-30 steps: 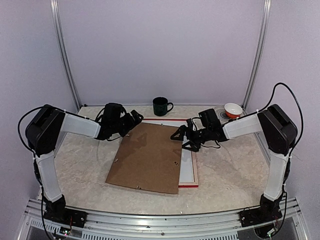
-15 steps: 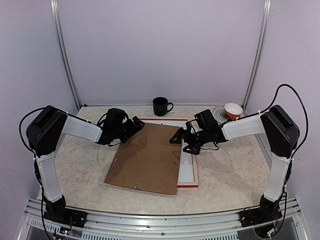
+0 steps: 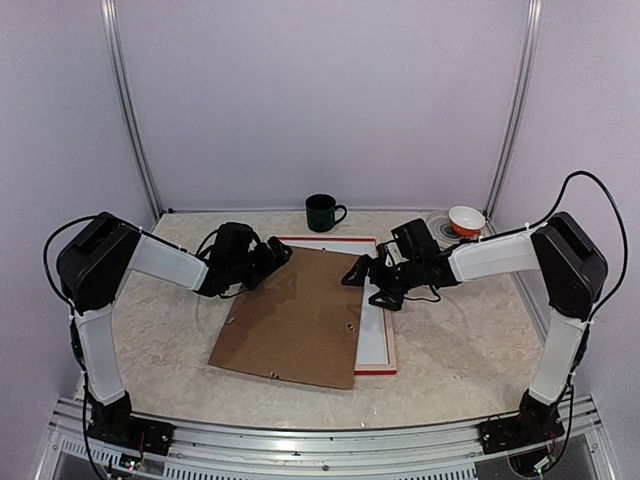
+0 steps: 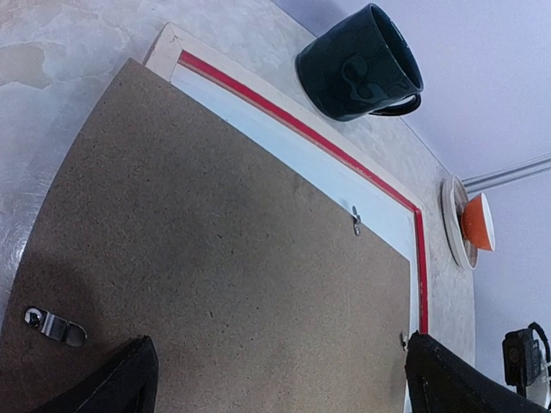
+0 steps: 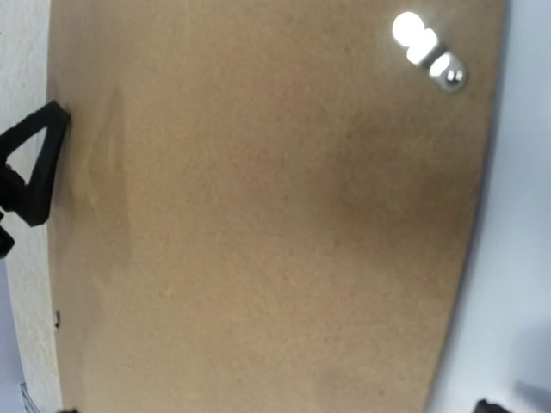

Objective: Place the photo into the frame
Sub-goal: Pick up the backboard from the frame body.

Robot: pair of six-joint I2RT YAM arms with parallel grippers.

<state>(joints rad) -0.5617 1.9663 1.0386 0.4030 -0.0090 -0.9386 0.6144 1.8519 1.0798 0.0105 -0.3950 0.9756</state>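
Brown backing board (image 3: 295, 315) lies crooked on the red frame (image 3: 376, 371), mid table. My L gripper (image 3: 278, 252) by board's 11 o'clock corner, R gripper (image 3: 357, 273) by 1 o'clock, both wide open, holding nothing.

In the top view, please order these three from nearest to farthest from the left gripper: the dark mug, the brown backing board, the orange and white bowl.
1. Brown backing board, its far corner right beside the left gripper.
2. Dark mug, at the back, centre.
3. Orange and white bowl, back right.
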